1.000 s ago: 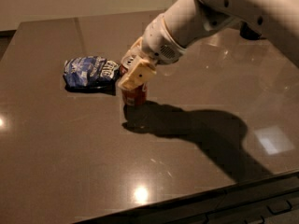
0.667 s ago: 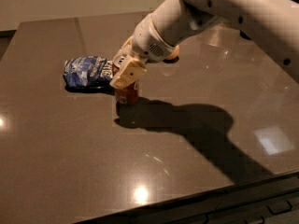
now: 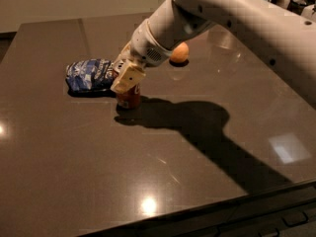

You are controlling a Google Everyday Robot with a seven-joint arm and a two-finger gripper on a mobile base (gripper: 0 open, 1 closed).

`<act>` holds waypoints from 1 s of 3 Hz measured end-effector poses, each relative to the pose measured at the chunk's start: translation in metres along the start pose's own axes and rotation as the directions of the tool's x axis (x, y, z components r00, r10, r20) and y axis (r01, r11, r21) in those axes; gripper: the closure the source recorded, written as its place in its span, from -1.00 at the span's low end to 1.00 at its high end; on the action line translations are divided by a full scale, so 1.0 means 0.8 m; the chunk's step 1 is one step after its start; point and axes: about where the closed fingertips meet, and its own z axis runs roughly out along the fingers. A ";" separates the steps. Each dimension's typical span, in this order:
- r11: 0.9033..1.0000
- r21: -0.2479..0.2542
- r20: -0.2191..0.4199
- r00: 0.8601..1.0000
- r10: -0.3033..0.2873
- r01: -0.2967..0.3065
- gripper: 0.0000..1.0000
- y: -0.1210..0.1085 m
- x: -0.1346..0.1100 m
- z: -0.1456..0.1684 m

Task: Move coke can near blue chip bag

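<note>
The coke can (image 3: 129,98) stands upright, red-brown, at the table's left middle; only its lower half shows below my gripper. My gripper (image 3: 125,79) comes down on it from the upper right and is opening around its upper part, with a cream finger (image 3: 127,76) in front of it. The blue chip bag (image 3: 89,75), crumpled with white lettering, lies just to the left of the can, touching it. The can's base is at or just above the table top.
A round orange fruit (image 3: 179,53) lies behind the arm, right of the bag. The dark glossy table (image 3: 163,181) has its front edge near the bottom. My white arm (image 3: 232,14) reaches in from the upper right and casts a long shadow.
My gripper has carried the coke can leftward, closer to the blue chip bag. The orange has come into sight behind the arm. The bag has moved slightly left.
</note>
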 end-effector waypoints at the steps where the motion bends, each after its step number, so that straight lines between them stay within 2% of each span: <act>1: 1.000 -0.003 0.001 1.000 -0.001 0.001 -0.43 0.002 -0.001 0.001; 2: 1.000 -0.006 0.000 1.000 -0.003 0.003 -0.89 0.003 -0.002 0.003; 3: 1.000 -0.008 0.000 1.000 -0.004 0.004 -1.00 0.003 -0.003 0.004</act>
